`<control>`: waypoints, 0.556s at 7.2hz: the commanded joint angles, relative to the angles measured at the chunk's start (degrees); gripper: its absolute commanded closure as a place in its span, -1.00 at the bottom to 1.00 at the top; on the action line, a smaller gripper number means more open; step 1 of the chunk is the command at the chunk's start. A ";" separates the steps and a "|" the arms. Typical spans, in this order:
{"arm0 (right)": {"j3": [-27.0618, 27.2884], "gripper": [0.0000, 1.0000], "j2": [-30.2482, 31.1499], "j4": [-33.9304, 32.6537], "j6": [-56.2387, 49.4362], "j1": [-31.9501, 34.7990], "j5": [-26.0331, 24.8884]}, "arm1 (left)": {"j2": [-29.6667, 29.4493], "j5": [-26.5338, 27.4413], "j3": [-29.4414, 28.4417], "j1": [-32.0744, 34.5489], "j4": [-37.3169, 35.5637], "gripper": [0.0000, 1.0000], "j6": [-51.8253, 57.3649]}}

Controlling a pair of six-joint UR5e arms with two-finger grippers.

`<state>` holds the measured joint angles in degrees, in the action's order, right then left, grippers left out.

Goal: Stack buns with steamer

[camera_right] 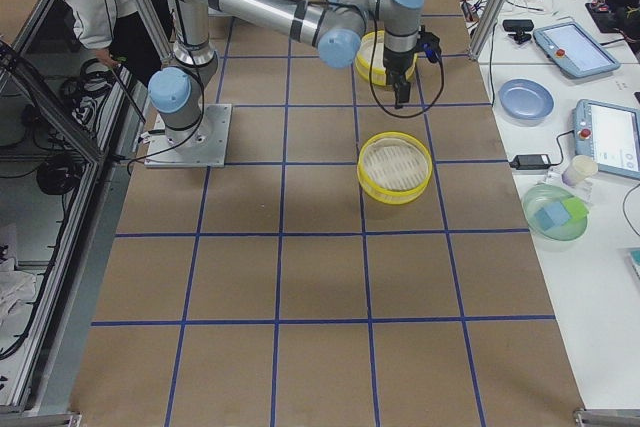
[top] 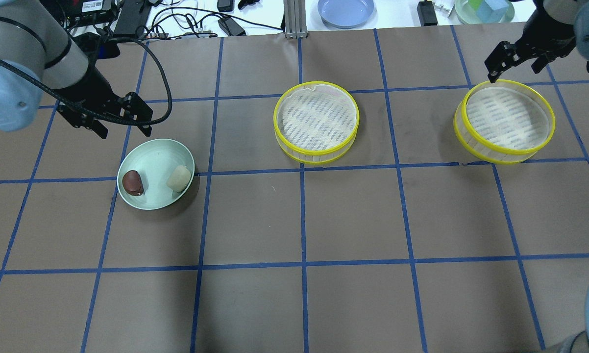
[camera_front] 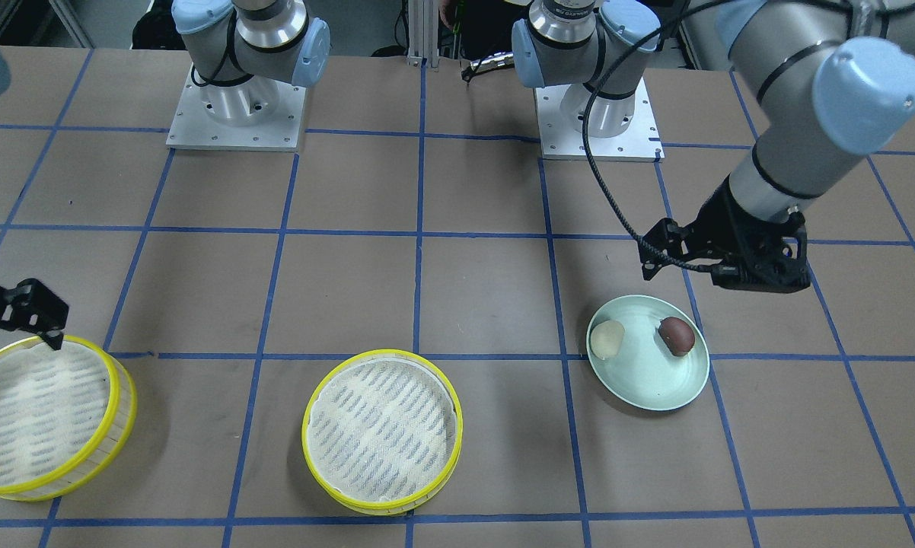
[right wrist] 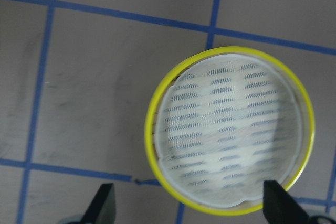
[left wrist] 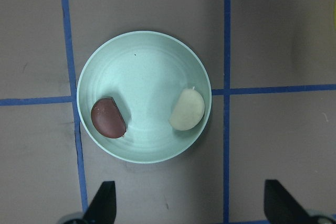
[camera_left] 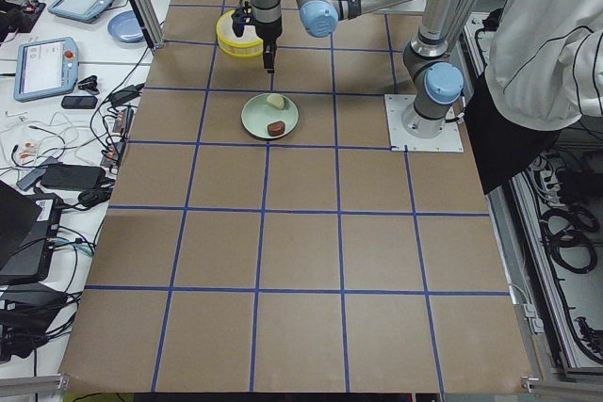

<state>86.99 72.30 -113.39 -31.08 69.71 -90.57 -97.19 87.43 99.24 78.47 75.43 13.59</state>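
Two hands, both with fingers spread wide and gripping nothing. We see the left hand (top: 126, 132) hanging above the desk (top: 353, 220) close by the pale green plate (top: 155, 157), clear of it. Its wrist camera looks straight down on the plate, fingertips far apart at the bottom edge.

On the plate, the reddish-brown bun (top: 133, 182) and the cream-white bun (top: 178, 178) lie apart from each other, each near the rim.

The right hand (top: 516, 68) hovers at the edge of the steamer tray on the robot's right (top: 505, 149). In the front view one fingertip sits right at the yellow rim; we cannot tell whether it touches. The other steamer tray (top: 314, 154) stands mid-desk, well apart from both the plate and the first tray. Both trays show only their white mesh liners.

Desk surface is brown paper with a blue tape grid. Past its far edge we see a white bench with cables (top: 191, 19) and a blue plate (top: 346, 11). A person in a white shirt (camera_left: 556, 35) stands by the robot bases.
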 commanded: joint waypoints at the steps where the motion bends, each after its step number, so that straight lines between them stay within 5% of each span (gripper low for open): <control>1: -1.38 -0.99 -8.81 -7.54 -8.54 -7.37 0.56 | -6.40 -1.03 2.71 -0.07 -6.17 -0.96 1.00; 4: -1.30 -0.85 -15.60 -14.22 -14.00 -10.64 2.68 | -14.23 -3.67 3.07 -0.07 -9.07 -0.91 2.14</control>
<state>85.66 58.86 -126.52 -43.70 60.23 -88.30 -108.54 84.17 102.14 78.34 67.04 15.51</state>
